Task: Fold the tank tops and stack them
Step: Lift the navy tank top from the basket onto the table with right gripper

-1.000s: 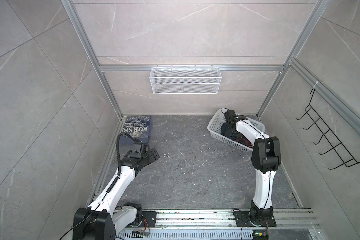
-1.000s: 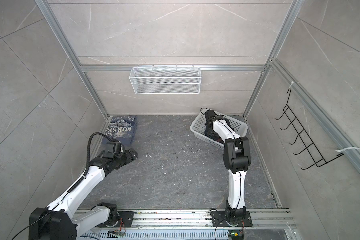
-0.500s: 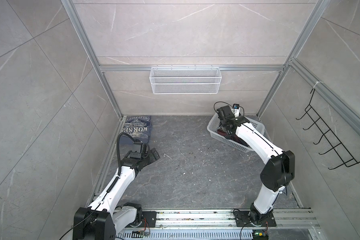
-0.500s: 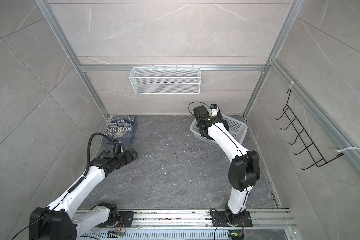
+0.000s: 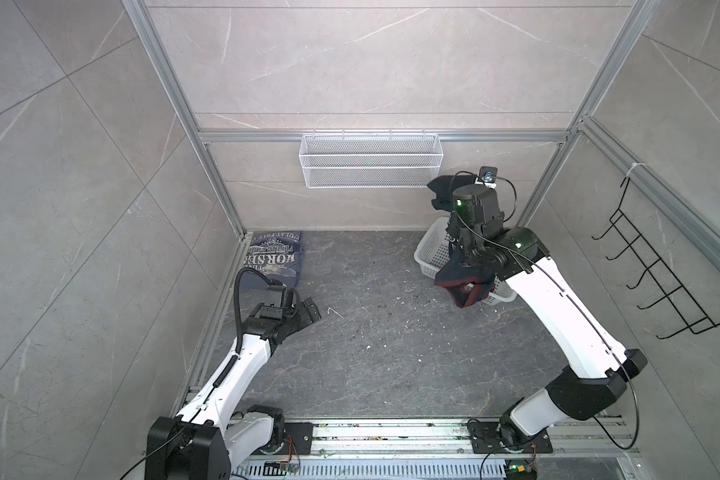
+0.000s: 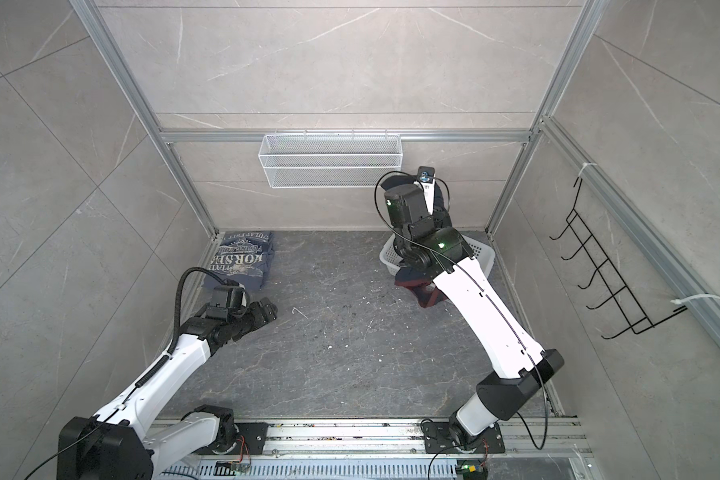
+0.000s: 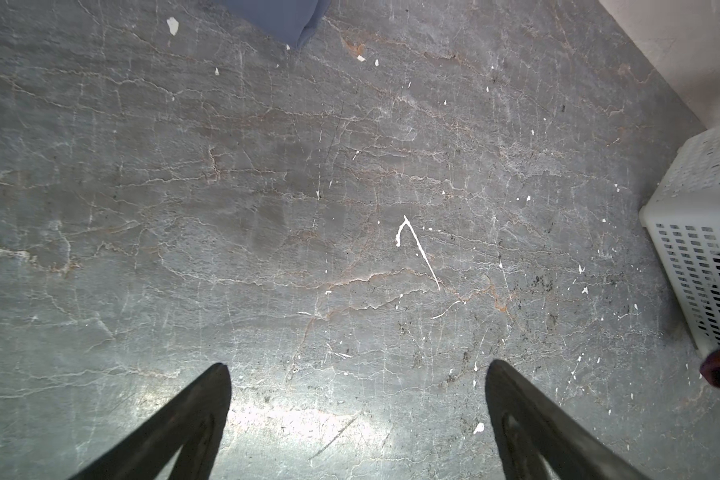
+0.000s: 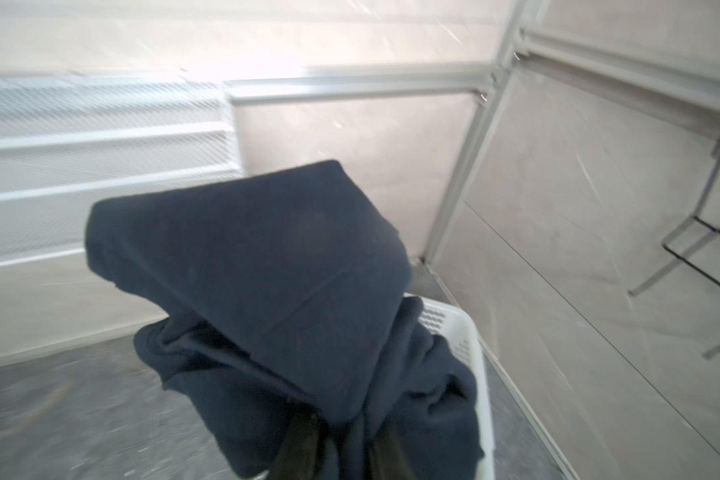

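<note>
My right claw (image 8: 341, 440), clenched on the navy top (image 8: 246, 270), has just hoisted it above the basket (image 5: 431, 253); folding comes next. My left claw (image 7: 356, 374) gapes empty, well apart from the basket.

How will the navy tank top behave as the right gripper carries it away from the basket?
Likely floppy: the navy tank top drapes and folds over the right gripper. Probably light, hanging from one pinch. Its maroon-trimmed end dangles near the basket rim, so it may snag or drag.
</note>
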